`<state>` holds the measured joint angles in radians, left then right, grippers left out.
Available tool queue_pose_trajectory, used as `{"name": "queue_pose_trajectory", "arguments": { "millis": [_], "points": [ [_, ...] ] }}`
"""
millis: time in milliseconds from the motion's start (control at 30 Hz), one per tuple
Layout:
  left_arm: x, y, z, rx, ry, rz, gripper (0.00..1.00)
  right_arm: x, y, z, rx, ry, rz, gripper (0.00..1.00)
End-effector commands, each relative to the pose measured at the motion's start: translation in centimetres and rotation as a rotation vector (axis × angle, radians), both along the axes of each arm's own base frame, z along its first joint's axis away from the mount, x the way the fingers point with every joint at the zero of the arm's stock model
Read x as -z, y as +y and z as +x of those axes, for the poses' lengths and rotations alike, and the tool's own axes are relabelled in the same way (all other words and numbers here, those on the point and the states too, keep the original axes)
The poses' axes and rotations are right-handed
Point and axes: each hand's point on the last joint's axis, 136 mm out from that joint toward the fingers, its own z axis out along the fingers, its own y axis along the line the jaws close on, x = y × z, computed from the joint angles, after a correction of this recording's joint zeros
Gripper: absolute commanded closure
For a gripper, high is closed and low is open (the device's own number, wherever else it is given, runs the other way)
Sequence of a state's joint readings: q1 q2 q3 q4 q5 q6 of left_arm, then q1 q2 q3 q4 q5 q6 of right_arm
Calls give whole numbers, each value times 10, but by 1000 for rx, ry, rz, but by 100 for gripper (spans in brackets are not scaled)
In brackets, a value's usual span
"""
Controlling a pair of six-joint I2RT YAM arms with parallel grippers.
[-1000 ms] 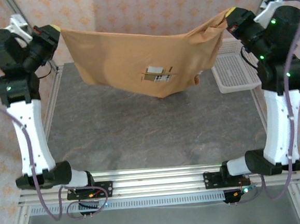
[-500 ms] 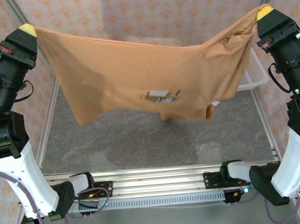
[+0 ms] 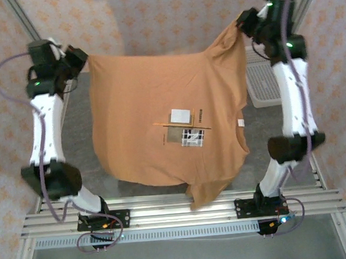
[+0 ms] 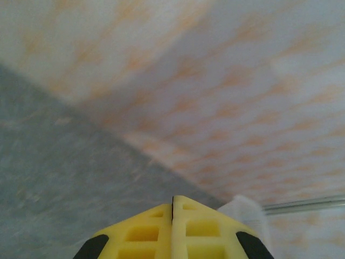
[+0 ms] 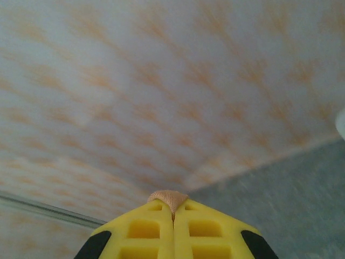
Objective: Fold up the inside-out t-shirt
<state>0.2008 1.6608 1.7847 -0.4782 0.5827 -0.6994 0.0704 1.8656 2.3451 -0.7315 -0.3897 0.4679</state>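
From above, the shirt (image 3: 166, 124) hangs spread between the two arms, its labels and checked patch turned to the camera. Its top edge runs from the left gripper (image 3: 82, 57) to the right gripper (image 3: 241, 27), and each one holds a corner. The lower end hangs toward the near rail (image 3: 167, 209); I cannot tell if it touches the table (image 3: 78, 137). The right corner sits higher and is bunched, while the left one is flatter. The basket (image 3: 265, 80) stands just beside the right arm. I think the step is to lay the shirt flat, so both arms should come down level and together, and carry the cloth away from the near edge so that the hem lands on the table without wrinkles. At the left wrist, the left gripper (image 4: 173, 200) has its yellow fingers pressed together. At the right wrist, the right gripper (image 5: 173, 208) is closed too, and a small tip of the shirt (image 5: 167, 196) comes out between the fingers, so this hold looks thin.
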Motion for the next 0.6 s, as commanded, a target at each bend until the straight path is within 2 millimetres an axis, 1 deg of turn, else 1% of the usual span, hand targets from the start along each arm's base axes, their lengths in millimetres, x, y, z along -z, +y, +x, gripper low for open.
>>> {"name": "queue_pose_trajectory", "arguments": {
  "millis": [0,33,67,100,133,167,200,233,267,300,333,367,400,467,500,567],
  "points": [
    [55,-2,41,4,68,84,100,70,16,46,-35,132,15,100],
    [72,-3,54,11,99,88,100,86,19,60,-33,155,23,100],
    [95,-4,69,20,147,96,100,104,23,76,-31,182,37,97],
    [111,-5,80,28,184,120,100,120,26,89,-29,206,55,89],
    [122,-5,87,30,216,154,100,137,27,100,-23,235,68,81],
    [132,-5,92,33,247,194,88,154,27,109,-12,268,80,70],
    [139,-6,94,48,276,227,70,168,28,114,-5,299,89,58],
    [141,-7,94,55,293,244,54,178,29,115,-3,325,94,53],
    [144,-8,91,53,317,264,38,190,29,114,1,361,94,48],
    [144,-9,85,43,334,291,28,201,28,110,13,397,82,45],
    [145,-11,78,38,346,310,25,208,26,105,19,423,64,42],
    [146,-17,68,44,353,320,24,213,25,99,25,446,38,40],
    [147,-26,57,58,353,320,24,222,24,90,31,481,8,39],
    [155,-45,34,81,359,300,24,235,21,71,39,538,-52,38],
    [155,-60,18,115,338,272,24,243,22,59,29,567,-73,38],
    [175,-90,-8,171,331,212,24,258,33,33,-12,602,-98,38]
  ]
}}
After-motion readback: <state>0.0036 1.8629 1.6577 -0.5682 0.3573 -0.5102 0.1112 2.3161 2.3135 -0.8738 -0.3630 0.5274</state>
